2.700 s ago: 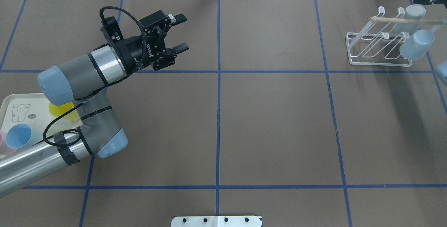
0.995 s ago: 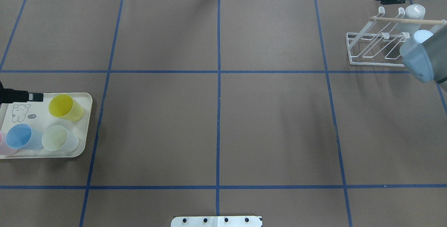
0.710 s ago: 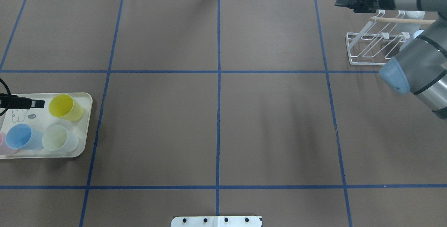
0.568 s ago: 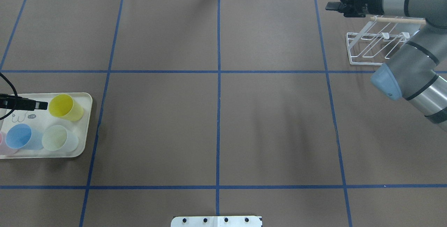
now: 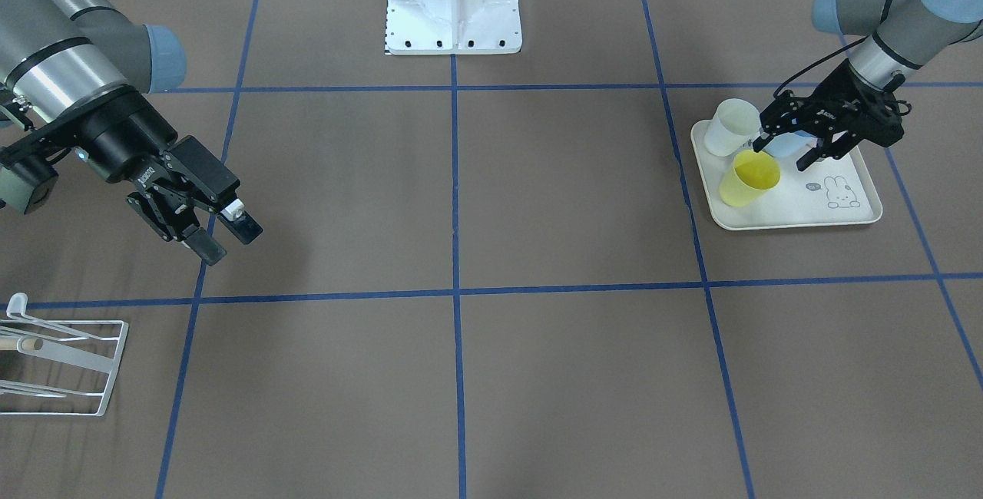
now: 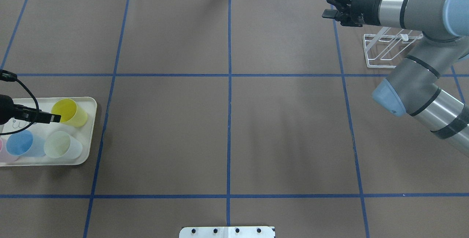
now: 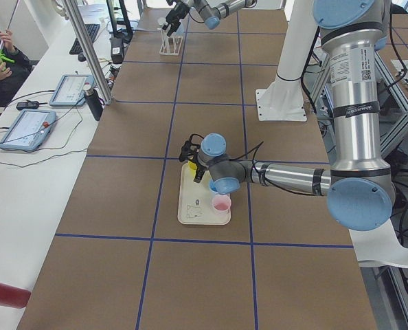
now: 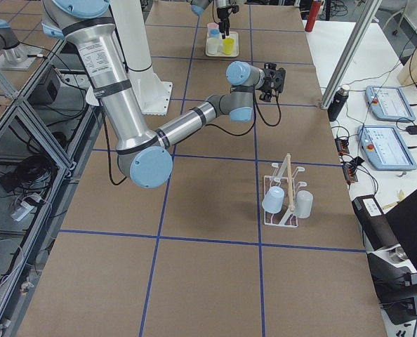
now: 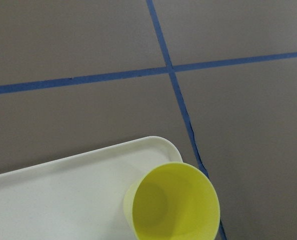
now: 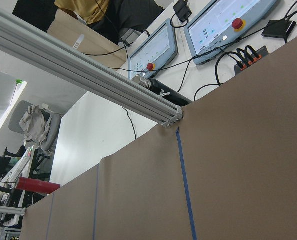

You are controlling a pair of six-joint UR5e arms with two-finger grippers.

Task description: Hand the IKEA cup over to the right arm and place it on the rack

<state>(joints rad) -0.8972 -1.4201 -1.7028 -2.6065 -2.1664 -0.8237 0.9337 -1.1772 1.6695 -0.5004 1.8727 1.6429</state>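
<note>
Several IKEA cups stand on the cream tray (image 6: 89, 135): a yellow cup (image 6: 69, 112), a blue cup (image 6: 22, 143), a pale cup (image 6: 62, 145) and a pink cup at the view's edge. My left gripper (image 5: 779, 155) hangs open just over the tray, its fingers (image 6: 51, 118) beside the yellow cup (image 5: 749, 176) and holding nothing. The left wrist view shows the yellow cup (image 9: 173, 205) low in the picture. The white wire rack (image 6: 381, 66) stands at the far right and carries two cups (image 8: 273, 200). My right gripper (image 6: 318, 3) is open and empty, left of the rack.
My right arm's elbow (image 6: 403, 91) hangs over the table in front of the rack and hides part of it. The robot's white base (image 5: 453, 4) sits at the middle of the near edge. Tablets and cables lie beyond the far edge.
My left arm pulled back from mid-table to the tray, and its finger has edged right towards the yellow cup. My right gripper has swung left, away from the rack.
</note>
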